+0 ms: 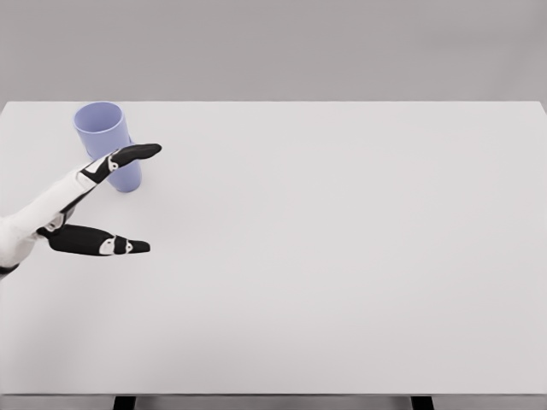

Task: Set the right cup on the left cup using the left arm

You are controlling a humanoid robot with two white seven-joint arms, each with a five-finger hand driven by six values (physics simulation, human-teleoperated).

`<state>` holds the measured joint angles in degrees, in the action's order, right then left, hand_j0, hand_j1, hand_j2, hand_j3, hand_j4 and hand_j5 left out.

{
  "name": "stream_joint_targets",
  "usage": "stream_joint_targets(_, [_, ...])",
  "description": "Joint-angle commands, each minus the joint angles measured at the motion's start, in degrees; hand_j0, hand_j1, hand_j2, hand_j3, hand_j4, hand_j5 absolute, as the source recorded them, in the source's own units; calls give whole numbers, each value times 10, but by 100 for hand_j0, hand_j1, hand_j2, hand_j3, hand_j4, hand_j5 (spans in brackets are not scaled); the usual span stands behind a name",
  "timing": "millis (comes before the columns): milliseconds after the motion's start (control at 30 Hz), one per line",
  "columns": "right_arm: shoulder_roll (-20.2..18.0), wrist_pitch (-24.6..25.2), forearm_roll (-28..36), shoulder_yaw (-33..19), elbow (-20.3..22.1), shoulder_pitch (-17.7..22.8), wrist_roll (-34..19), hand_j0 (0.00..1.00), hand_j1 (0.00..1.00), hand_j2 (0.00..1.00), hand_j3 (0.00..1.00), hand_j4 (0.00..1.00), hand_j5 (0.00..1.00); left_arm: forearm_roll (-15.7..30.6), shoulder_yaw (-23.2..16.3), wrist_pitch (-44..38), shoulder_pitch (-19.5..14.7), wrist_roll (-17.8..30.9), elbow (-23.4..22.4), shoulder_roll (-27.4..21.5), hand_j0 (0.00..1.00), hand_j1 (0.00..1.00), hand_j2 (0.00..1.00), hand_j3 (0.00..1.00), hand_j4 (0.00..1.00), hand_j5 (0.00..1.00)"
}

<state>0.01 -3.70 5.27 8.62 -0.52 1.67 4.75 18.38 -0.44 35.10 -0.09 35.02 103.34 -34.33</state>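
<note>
A: State what lies behind the surface (342, 282).

B: A plain grey wall (273, 47) spans the full width above the far edge of the surface. The surface is white and matte, evenly lit. Two dark supports (125, 402) show below its near edge.

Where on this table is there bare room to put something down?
Nearly everywhere. The table is bare from the cup rightward to the far right edge, and along the whole near edge. Only the far left corner is crowded: the cup stands there, with the left hand open just in front of it.
</note>
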Motion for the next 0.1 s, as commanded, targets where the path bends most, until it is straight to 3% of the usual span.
stream_joint_targets(0, [0,0,0,0,0,0,0,100,100,100,100,100,100,3,-2,-1,0,0,0,7,100,100,100,100,100,100])
stream_joint_targets(67, [0,0,0,0,0,0,0,100,100,100,100,100,100,3,-2,-1,0,0,0,7,100,100,100,100,100,100])
